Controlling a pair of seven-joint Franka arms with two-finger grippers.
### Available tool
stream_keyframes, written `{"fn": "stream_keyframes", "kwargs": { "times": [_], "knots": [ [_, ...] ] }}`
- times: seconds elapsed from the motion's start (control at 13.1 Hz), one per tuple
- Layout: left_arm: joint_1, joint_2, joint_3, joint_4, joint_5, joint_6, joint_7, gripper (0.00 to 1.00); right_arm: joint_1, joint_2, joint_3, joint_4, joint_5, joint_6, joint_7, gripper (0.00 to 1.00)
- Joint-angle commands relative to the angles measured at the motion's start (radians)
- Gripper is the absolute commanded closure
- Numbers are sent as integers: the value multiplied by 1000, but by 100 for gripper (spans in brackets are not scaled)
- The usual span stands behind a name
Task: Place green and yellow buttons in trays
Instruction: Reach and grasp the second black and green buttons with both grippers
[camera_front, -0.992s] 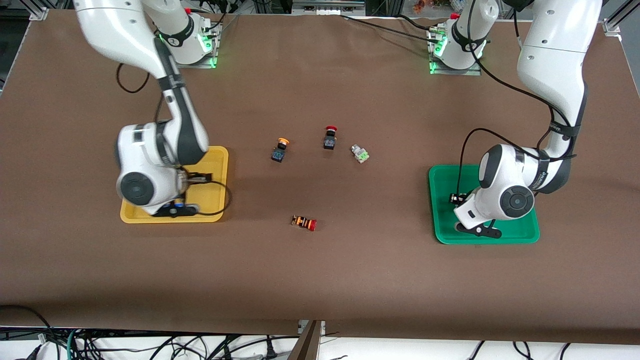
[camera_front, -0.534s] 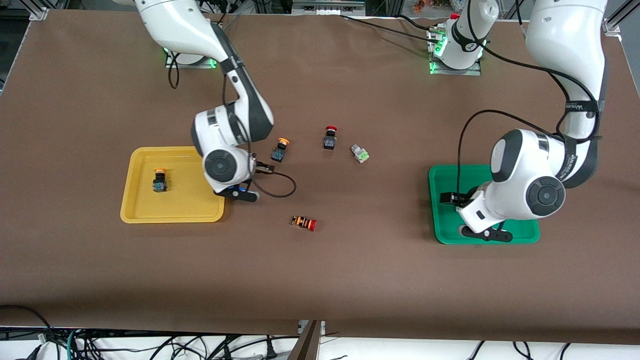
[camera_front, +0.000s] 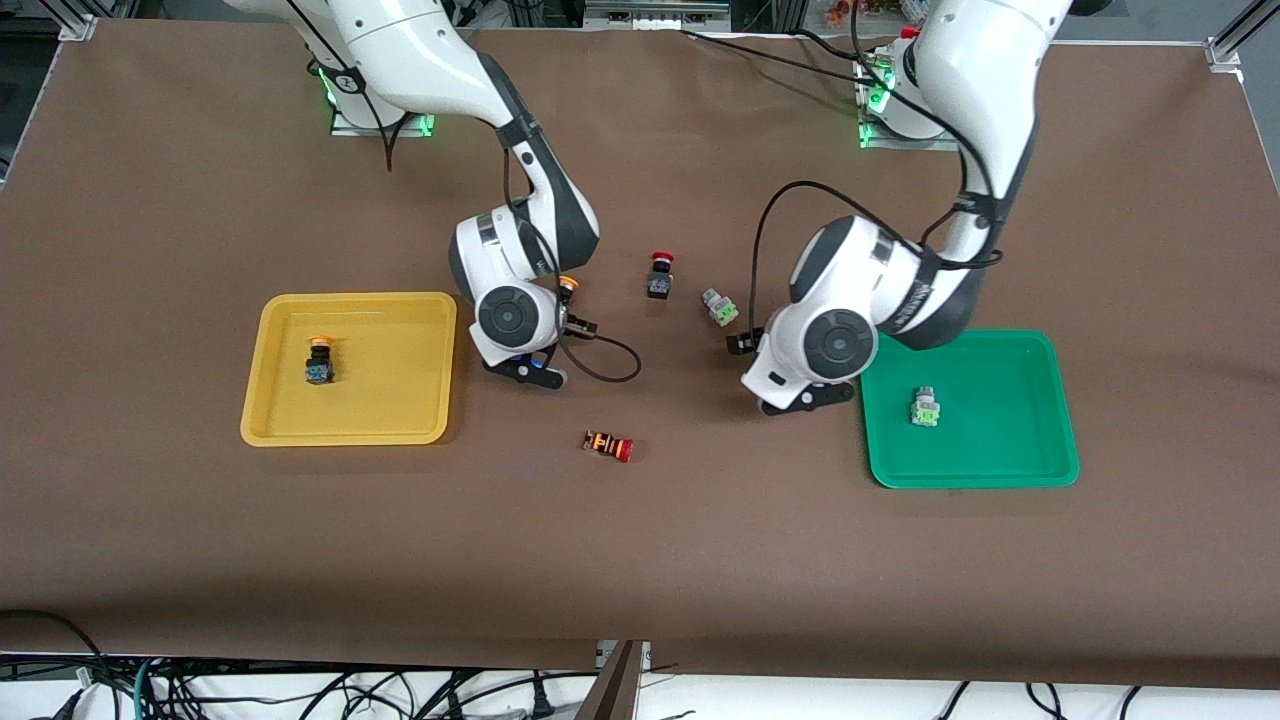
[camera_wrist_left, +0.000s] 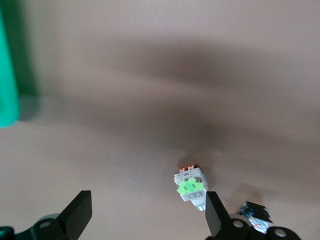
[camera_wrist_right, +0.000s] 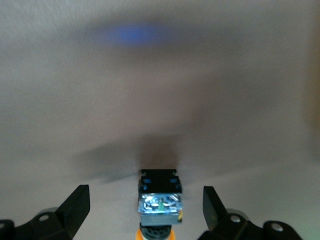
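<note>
Brown table (camera_front: 640, 560) held both trays: yellow tray (camera_front: 400, 430) with one yellow button (camera_front: 319, 362), green tray (camera_front: 1000, 470) with one green button (camera_front: 926, 407). Right gripper (camera_wrist_right: 145, 210) hung spread over another yellow button (camera_wrist_right: 159, 202); left gripper (camera_wrist_left: 147, 215), spread too, hovered by a green one (camera_wrist_left: 190, 186)

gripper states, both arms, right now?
Left gripper: open, empty, over the green button.
Right gripper: open, empty, over the yellow button.

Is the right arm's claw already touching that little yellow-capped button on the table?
Apart. The right wrist view shows the yellow-capped button centred between the open right gripper, with bare table either side.
</note>
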Motion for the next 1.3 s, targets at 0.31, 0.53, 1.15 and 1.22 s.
{"fn": "stream_keyframes", "kwargs": {
  "times": [0.31,0.53,1.15,1.22],
  "knots": [
    [21,-89,-116,-402,-90,447,-270,0,27,-18,-9,-70,22,30,-42,70],
    [21,-89,-118,-464,-90,538,-271,63,27,-35,-9,-70,22,24,-42,100],
    [91,-147,-99,-259,-24,208,-223,100,-31,-75,-295,-50,5,-116,-520,100],
    [131,-147,-101,-191,34,108,-171,100,-67,-70,-304,-55,5,-115,-599,100]
  ]
}}
